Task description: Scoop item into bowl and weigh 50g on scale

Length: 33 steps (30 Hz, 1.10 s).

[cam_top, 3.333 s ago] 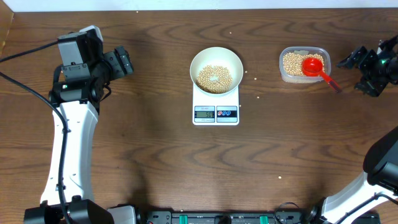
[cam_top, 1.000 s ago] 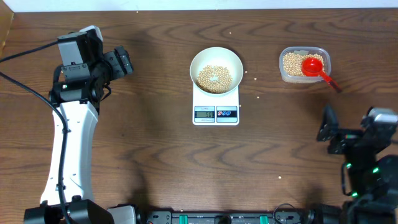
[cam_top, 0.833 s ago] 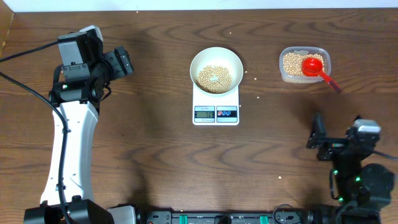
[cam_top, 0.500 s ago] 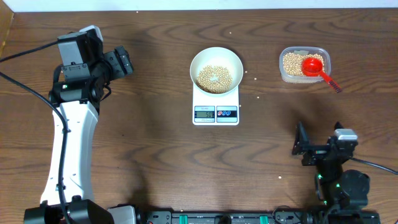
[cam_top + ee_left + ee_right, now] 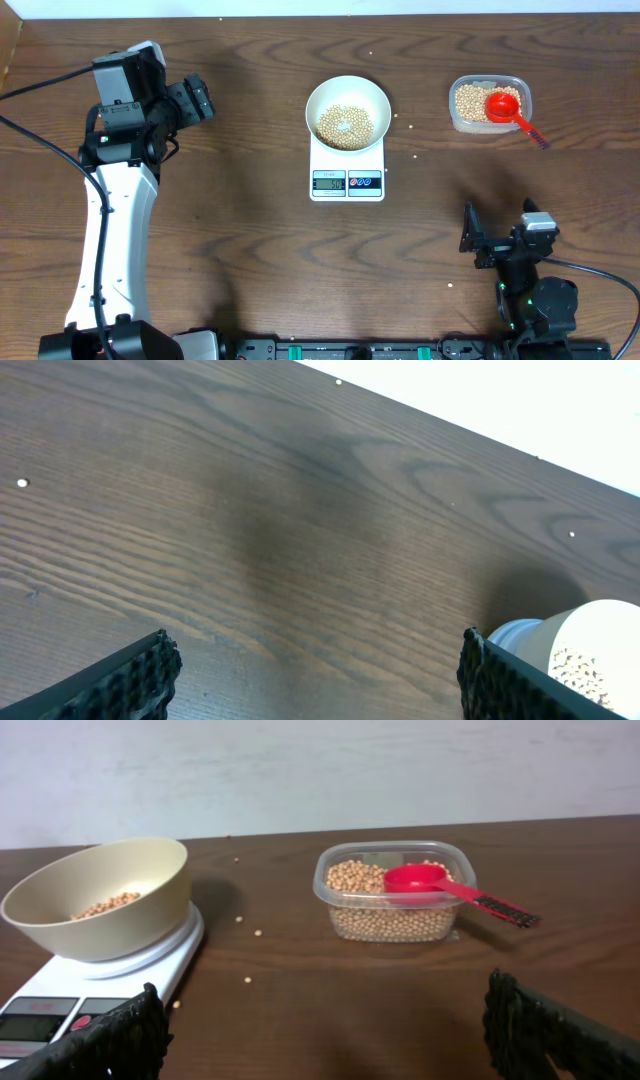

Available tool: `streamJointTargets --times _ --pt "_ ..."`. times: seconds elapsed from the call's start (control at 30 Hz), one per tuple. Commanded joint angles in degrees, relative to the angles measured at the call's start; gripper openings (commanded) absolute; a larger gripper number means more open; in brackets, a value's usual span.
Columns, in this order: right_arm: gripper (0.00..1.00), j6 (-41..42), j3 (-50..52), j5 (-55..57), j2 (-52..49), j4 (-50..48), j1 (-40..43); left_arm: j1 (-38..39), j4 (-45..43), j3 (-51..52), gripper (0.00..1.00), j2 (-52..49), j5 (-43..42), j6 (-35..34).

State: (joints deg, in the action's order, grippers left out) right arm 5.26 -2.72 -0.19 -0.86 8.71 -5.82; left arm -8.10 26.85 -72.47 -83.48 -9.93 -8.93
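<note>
Right arm has pulled back from the far right corner to the near edge of the counter point(image 5: 250, 230), and its hand point(image 5: 325, 1020) is spread wide and empty, facing the far edge. Nothing else has shifted. Left hand point(image 5: 315, 665), near the far left corner, is also spread and grips nothing.

The bowl point(image 5: 322, 92) sits on the scale point(image 5: 347, 183), midway along the counter and toward the far edge, with a layer of beans point(image 5: 345, 125) in its bottom. The scale's display is lit, but its digits and the small print above it are too small to read. Toward the far right corner, a clear tub point(image 5: 515, 85) holds more beans and a red scoop point(image 5: 505, 107), its handle sticking out over the rim.
</note>
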Motion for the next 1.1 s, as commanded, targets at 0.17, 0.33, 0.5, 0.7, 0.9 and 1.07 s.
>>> streamJointTargets --times 0.17,0.33,0.5,0.7,0.9,1.07 --pt "0.99 -1.68 0.66 0.68 0.57 -0.72 -0.59 -0.13 0.15 -0.52 0.91 0.11 0.57 0.76" --pt "0.99 -1.68 0.66 0.70 0.57 -0.72 -0.61 -0.13 0.15 -0.52 0.91 0.11 0.57 0.76" --pt "0.99 -1.68 0.66 0.70 0.57 -0.72 -0.61 -0.13 0.15 -0.52 0.91 0.11 0.55 0.76" --pt "0.99 -1.68 0.66 0.70 0.57 -0.72 -0.59 -0.13 0.15 -0.52 0.91 0.11 0.55 0.76" --pt "0.99 -1.68 0.66 0.70 0.57 -0.72 -0.61 -0.13 0.15 -0.52 0.91 0.11 0.55 0.79" --pt "0.99 -1.68 0.66 0.70 0.57 -0.72 -0.61 -0.37 0.17 -0.52 0.91 0.13 0.59 1.84"
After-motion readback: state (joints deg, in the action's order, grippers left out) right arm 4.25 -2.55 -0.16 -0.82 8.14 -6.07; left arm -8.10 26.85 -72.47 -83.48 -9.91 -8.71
